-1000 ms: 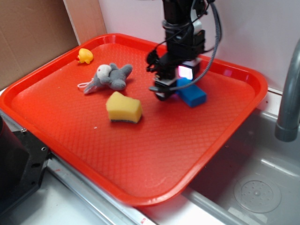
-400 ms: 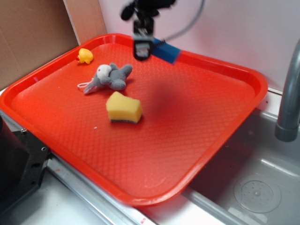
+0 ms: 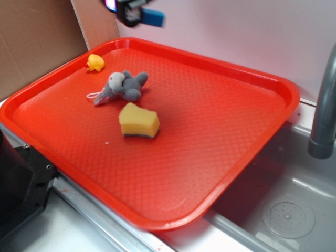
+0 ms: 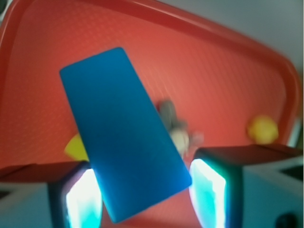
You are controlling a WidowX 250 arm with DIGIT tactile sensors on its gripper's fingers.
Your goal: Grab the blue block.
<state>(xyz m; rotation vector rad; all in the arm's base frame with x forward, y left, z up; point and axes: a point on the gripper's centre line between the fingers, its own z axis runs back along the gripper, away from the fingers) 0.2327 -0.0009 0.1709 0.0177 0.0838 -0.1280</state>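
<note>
The blue block is held between the two lit fingers of the gripper, which is clamped on its lower end, and it is carried high above the red tray, out past the tray's 11 o'clock corner in the exterior view, where only a blue end is seen beside the gripper at the top edge of the picture. In the wrist view the block is seen tilted, its long axis running from about 11 o'clock to 5 o'clock, so the grip appears to be taken near one end and not across the middle. A slip is judged the main risk from here: with most of the block hanging beyond the fingers, it could pivot or slide out if the arm were swung fast or the squeeze eased, and it would then drop onto the tray or past the rim towards the wall. The block is shown as a flat, plain, bright blue slab with smooth faces and rounded corners, and such smooth faces are judged to offer little friction. On the tray below, well apart from the block, a yellow sponge lies near the centre, a grey stuffed toy towards 10 o'clock of it, and a small yellow duck further out near the 10 o'clock rim
</note>
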